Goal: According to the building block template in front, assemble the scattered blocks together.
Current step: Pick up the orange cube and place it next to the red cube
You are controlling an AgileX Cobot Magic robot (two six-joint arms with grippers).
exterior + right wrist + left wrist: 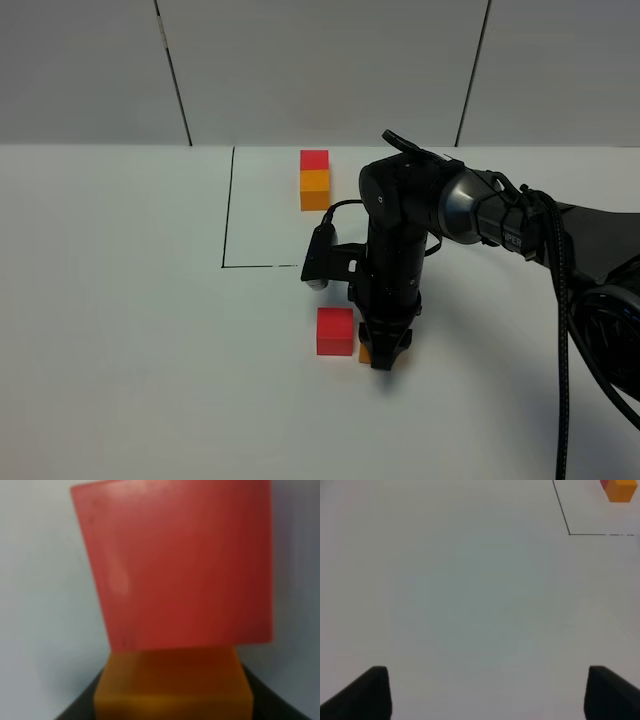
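Note:
The template (314, 180), a small red cube joined to an orange one, stands at the back inside the marked rectangle; its corner (621, 491) also shows in the left wrist view. The loose red block (335, 331) sits on the white table. My right gripper (381, 355) points down just right of it, shut on the loose orange block (365, 353), which is mostly hidden behind the gripper. In the right wrist view the orange block (172, 685) sits between the dark fingers (82, 707) and is just short of the red block (175, 565). My left gripper (487, 695) is open over bare table.
A thin black line (229, 210) marks a rectangle on the white table (120, 330) around the template. The right arm (480, 210) and its cables (570, 300) stretch in from the right edge. A grey panelled wall stands behind.

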